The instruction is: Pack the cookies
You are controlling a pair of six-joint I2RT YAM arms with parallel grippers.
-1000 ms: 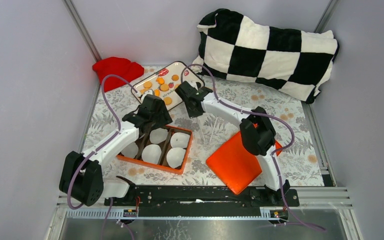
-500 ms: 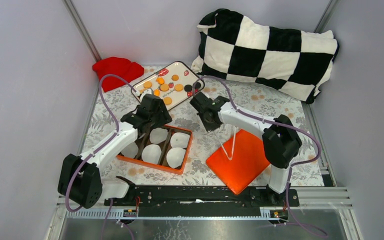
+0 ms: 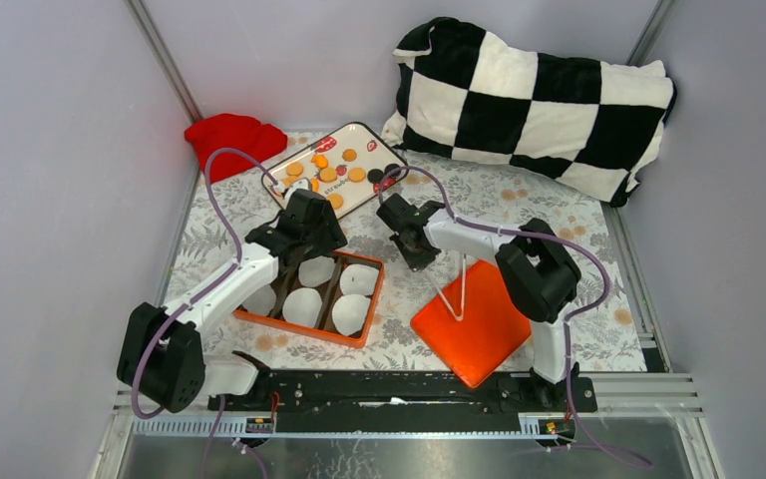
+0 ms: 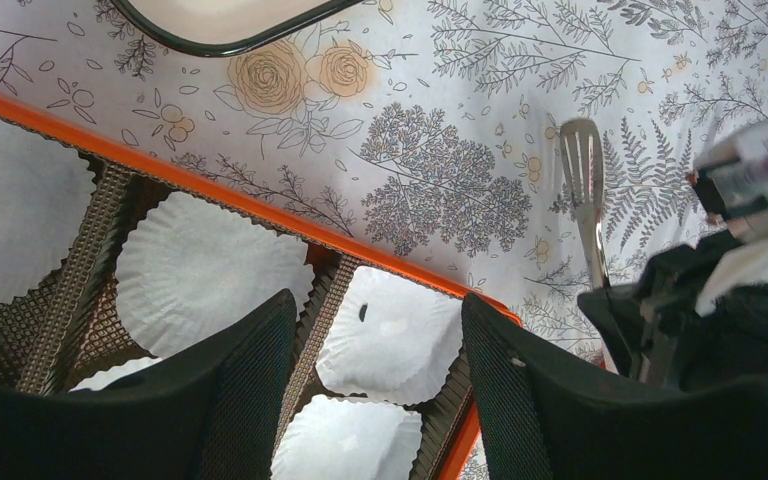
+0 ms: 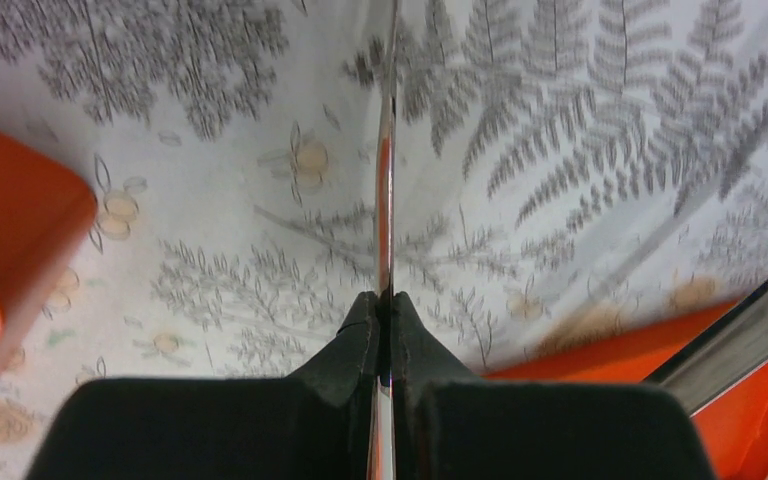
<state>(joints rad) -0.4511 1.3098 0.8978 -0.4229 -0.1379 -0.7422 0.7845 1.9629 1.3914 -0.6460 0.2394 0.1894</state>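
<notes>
Small round orange, black cookies [image 3: 328, 174]

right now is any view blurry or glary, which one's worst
Right wrist view: worst; right pincer is a dark soft mass, the metal tool it grips shows orange glints. Left wrist view: left pincer dark, right arm at the edge washed out white. Top view: even light, soft shadows, sharp.

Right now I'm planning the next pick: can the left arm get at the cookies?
Probably yes: the left gripper is open, holds nothing, and no object lies between it and the cookies just beyond.
</notes>
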